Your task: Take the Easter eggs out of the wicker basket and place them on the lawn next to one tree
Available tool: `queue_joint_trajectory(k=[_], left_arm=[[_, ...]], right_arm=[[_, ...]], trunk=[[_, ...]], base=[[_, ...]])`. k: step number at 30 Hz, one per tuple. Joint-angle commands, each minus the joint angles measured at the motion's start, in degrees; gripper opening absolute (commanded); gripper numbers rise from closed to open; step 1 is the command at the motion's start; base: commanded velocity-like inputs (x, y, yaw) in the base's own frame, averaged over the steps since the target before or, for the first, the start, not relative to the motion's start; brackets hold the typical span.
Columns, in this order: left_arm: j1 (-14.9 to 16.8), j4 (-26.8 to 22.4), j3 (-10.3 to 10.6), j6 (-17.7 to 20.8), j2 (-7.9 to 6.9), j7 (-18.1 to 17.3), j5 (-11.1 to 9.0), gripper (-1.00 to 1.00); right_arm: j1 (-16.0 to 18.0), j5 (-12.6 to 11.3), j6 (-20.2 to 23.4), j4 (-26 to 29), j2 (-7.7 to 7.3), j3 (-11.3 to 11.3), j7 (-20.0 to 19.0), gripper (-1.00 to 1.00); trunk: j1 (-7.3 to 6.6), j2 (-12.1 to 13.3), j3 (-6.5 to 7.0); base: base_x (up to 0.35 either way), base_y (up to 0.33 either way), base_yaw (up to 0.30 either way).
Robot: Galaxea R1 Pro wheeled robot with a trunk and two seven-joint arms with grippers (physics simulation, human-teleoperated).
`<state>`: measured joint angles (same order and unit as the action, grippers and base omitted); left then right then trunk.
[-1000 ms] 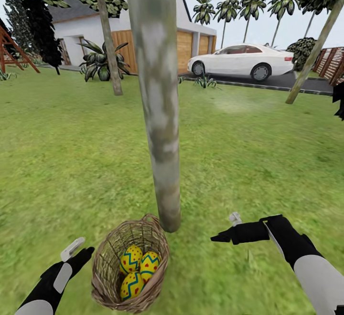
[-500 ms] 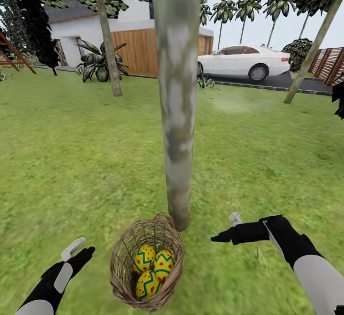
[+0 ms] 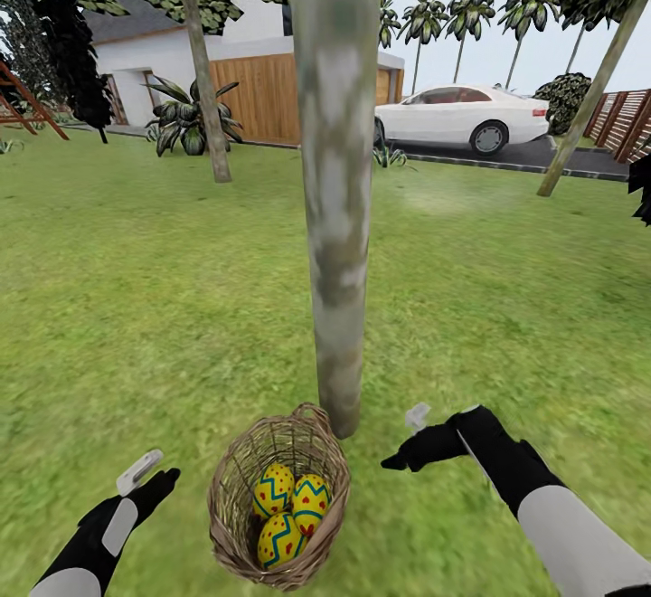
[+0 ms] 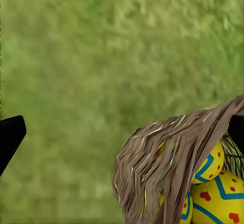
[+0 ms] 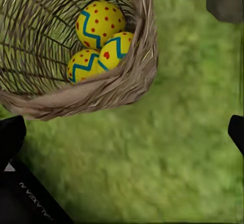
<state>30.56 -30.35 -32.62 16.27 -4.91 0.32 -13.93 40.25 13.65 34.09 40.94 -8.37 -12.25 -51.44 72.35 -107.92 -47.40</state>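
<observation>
The wicker basket (image 3: 228,502) stands on the lawn (image 3: 136,307) just in front of the foot of a thick pale mottled tree (image 3: 336,190). Three yellow Easter eggs (image 3: 310,497) with blue zigzags and red dots lie together inside it. My left gripper (image 3: 149,481) hangs open, apart from the basket on its left. To the basket's right my right gripper (image 3: 403,440) is open, close to the trunk's base. The right wrist view looks into the basket (image 5: 101,94) at the eggs (image 5: 99,23). The left wrist view catches the basket's wall (image 4: 162,163) and parts of three eggs (image 4: 218,198).
Grass spreads on all sides. A thinner tree (image 3: 206,81) and a spiky plant (image 3: 185,118) stand far back left, a leaning trunk (image 3: 592,90) far right. Behind are a house with wooden garage doors (image 3: 258,95), a white car (image 3: 461,116) and a slatted fence (image 3: 624,122).
The whole view first shifted, carrying tree and basket rightward in the picture. Since then my right gripper has moved left and a little lower, nearer the basket. The left arm is still.
</observation>
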Motion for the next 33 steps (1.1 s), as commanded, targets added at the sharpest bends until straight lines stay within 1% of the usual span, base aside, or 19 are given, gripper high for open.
queue_joint_trajectory(k=[1, 2, 3, 4, 5, 6, 7, 8, 9, 10, 13, 14, 16, 18, 19, 20, 22, 25, 33], left_arm=[[0.02, -0.07, -0.16, 0.4, 0.01, 0.03, -0.57, 1.0], [0.02, -0.02, -0.16, 0.41, 0.02, 0.03, -0.57, 1.0], [0.02, 0.05, -0.16, 0.45, 0.05, 0.03, -0.57, 1.0], [0.02, 0.04, -0.16, 0.48, 0.06, 0.03, -0.57, 1.0], [0.02, 0.03, -0.16, 0.49, 0.03, 0.03, -0.57, 1.0], [0.02, 0.05, -0.16, 0.5, 0.01, 0.03, -0.57, 1.0], [0.02, 0.07, -0.16, 0.51, 0.0, 0.03, -0.57, 1.0], [0.02, 0.07, -0.16, 0.51, 0.0, 0.03, -0.57, 1.0], [0.02, -0.02, -0.26, 0.52, -0.12, 0.03, -0.57, 1.0], [0.02, -0.04, -0.29, 0.52, -0.14, 0.03, -0.57, 1.0], [0.02, -0.1, -0.32, 0.52, -0.18, 0.09, -0.57, 1.0], [0.02, -0.13, -0.33, 0.52, -0.19, 0.08, -0.57, 1.0], [0.02, -0.16, -0.33, 0.5, -0.19, 0.06, -0.57, 1.0], [0.02, -0.21, -0.33, 0.46, -0.19, 0.05, -0.57, 1.0], [0.02, -0.23, -0.33, 0.44, -0.19, 0.04, -0.57, 1.0], [0.02, -0.27, -0.33, 0.44, -0.19, 0.04, -0.57, 1.0], [0.02, -0.31, -0.3, 0.43, -0.13, 0.04, -0.59, 1.0], [0.02, -0.32, -0.25, 0.43, -0.1, 0.04, -0.64, 1.0], [0.02, -0.32, -0.23, 0.43, 0.0, 0.03, -0.64, 1.0]], right_arm=[[0.02, 0.75, 0.6, 0.66, 0.36, -0.67, -0.06, 1.0], [0.01, 1.14, 1.39, 0.97, 1.37, -1.09, 0.49, 1.0], [0.01, 2.41, 2.38, 1.23, 3.16, -1.83, 2.18, 1.0], [-0.01, 3.78, 2.78, 1.32, 4.32, -2.53, 3.96, 1.0], [-0.06, 5.5, 3.05, 1.32, 5.47, -3.4, 6.29, 1.0], [-0.15, 7.29, 3.22, 1.33, 7.1, -4.18, 9.6, 1.0], [-0.22, 8.77, 3.36, 1.35, 8.73, -4.7, 12.72, 1.0], [-0.27, 9.77, 3.46, 1.37, 9.9, -5.07, 14.8, 1.0], [-0.4, 11.23, 3.65, 1.43, 13.01, -5.73, 17.76, 1.0], [-0.41, 11.42, 3.67, 1.43, 13.75, -5.81, 18.08, 1.0], [-0.43, 11.58, 3.7, 1.52, 15.09, -6.24, 18.53, 1.0], [-0.43, 11.73, 3.7, 1.57, 16.01, -7.71, 19.05, 1.0], [-0.44, 11.75, 3.74, 1.58, 16.89, -10.4, 20.69, 1.0], [-0.44, 11.48, 3.77, 1.61, 17.5, -13.21, 23.53, 1.0], [-0.44, 11.04, 4.61, 1.64, 17.87, -15.1, 26.13, 1.0], [-0.44, 10.56, 6.6, 1.65, 17.99, -15.81, 27.07, 1.0], [-0.44, 9.79, 9.89, 1.69, 18.08, -16.41, 27.73, 1.0], [-0.55, 9.4, 11.78, 2.03, 18.2, -16.73, 28.03, 1.0], [-0.79, 9.29, 11.96, 2.21, 18.36, -16.76, 28.06, 1.0]], trunk=[[-0.01, -0.02, -0.05], [-0.01, -0.02, -0.05], [-0.01, -0.02, -0.05], [-0.01, -0.02, -0.05], [-0.01, -0.02, -0.05], [-0.01, -0.02, -0.05], [-0.01, -0.02, -0.05], [-0.01, -0.02, -0.05], [-0.01, -0.02, -0.05], [-0.01, -0.02, -0.05], [-0.01, -0.02, -0.05], [-0.01, -0.02, -0.05], [-0.01, -0.02, -0.05], [-0.01, -0.02, -0.05], [-0.01, -0.02, -0.05], [-0.01, -0.02, -0.05], [-0.01, -0.02, -0.05], [-0.01, -0.02, -0.05], [-0.01, -0.02, -0.05]], base=[[0.0, 0.0, 0.0], [0.0, 0.0, 0.0], [0.0, 0.0, 0.0], [0.0, 0.0, 0.0], [0.0, 0.0, 0.0], [0.0, 0.0, 0.0], [0.0, 0.0, 0.0], [0.0, 0.0, 0.0], [0.0, 0.0, 0.0], [0.0, 0.0, 0.0], [0.0, 0.0, 0.0], [0.0, 0.0, 0.0], [0.0, 0.0, 0.0], [0.0, 0.0, 0.0], [0.0, 0.0, 0.0], [0.0, 0.0, 0.0], [0.0, 0.0, 0.062], [0.0, 0.0, 0.22], [0.0, 0.0, 0.291]])
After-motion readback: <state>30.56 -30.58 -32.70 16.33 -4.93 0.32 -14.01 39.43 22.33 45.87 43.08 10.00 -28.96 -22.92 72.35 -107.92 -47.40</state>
